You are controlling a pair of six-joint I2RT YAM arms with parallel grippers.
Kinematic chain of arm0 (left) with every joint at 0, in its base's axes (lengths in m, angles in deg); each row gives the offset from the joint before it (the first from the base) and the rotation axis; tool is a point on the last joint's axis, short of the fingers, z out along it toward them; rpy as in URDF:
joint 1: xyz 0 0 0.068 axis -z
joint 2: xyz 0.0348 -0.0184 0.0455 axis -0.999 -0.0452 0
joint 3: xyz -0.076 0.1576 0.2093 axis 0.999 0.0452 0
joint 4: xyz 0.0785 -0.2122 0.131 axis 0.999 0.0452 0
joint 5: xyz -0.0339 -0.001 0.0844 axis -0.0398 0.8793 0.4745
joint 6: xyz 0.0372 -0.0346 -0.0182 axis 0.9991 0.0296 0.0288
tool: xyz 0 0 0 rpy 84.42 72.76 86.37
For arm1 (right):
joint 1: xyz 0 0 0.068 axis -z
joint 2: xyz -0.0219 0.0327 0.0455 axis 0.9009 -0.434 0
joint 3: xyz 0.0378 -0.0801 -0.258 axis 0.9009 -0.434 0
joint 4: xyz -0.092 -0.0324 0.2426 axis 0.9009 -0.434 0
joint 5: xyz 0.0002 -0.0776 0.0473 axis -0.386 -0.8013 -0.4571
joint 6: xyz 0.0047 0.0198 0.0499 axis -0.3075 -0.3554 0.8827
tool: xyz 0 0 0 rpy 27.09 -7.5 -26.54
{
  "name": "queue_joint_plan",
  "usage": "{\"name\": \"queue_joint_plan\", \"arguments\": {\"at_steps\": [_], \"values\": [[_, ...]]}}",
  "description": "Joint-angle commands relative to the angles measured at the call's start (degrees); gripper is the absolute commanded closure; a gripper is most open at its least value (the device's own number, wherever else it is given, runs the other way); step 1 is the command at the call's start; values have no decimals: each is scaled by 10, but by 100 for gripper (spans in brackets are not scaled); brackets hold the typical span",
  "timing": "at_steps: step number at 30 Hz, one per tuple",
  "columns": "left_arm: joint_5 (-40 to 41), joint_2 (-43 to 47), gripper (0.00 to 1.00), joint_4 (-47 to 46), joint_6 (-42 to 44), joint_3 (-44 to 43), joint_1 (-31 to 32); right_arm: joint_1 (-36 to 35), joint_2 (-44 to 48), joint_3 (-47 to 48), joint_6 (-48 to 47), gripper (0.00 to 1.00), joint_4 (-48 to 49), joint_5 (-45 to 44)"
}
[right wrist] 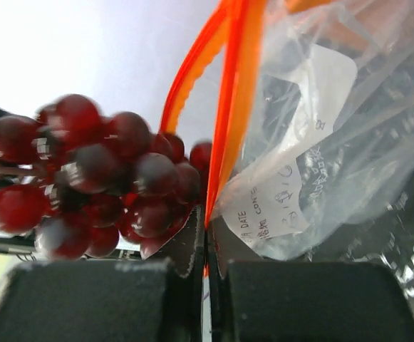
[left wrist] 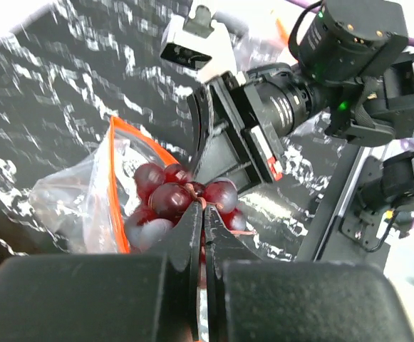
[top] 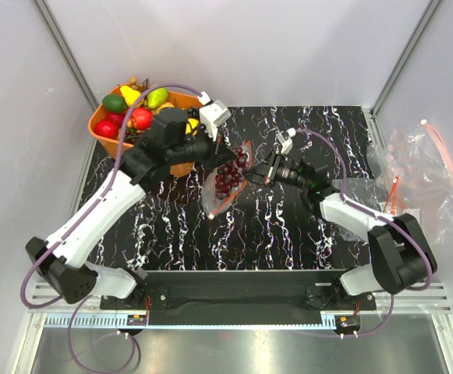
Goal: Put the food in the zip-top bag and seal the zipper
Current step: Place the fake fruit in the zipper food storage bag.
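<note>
Purple grape bunch (left wrist: pixel 171 200) sits pinched in left jaws, beside orange zipper (right wrist: pixel 233 92) pinched by right jaws.

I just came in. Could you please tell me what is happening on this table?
The left tool is shut on the grape bunch, holding it at the mouth of the zip-top bag. The right tool pinches the bag by its orange zipper. The grapes look only partly in, and the other fruits lie in the orange basket.
</note>
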Motion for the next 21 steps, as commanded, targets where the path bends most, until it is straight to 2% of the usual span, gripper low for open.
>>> {"name": "queue_joint_plan", "arguments": {"at_steps": [1, 6, 10, 12, 18, 21], "values": [[13, -27, 100, -17, -6, 16, 3, 4, -27, -24, 27, 100, 75, 2], [30, -44, 100, -27, 3, 41, 3, 5, -32, -26, 3, 100, 49, -6], [31, -51, 100, -44, 1, 57, 3, 5, -14, -11, -36, 100, -30, -18], [34, -60, 100, -42, 1, 54, 3, 5, 5, 1, -72, 100, -80, -36], [72, -81, 100, -16, 3, 38, 3, 5, 47, 57, -167, 100, -314, -113], [59, -79, 100, -3, 9, 31, 3, 4, 56, 79, -188, 100, -367, -140]]}}
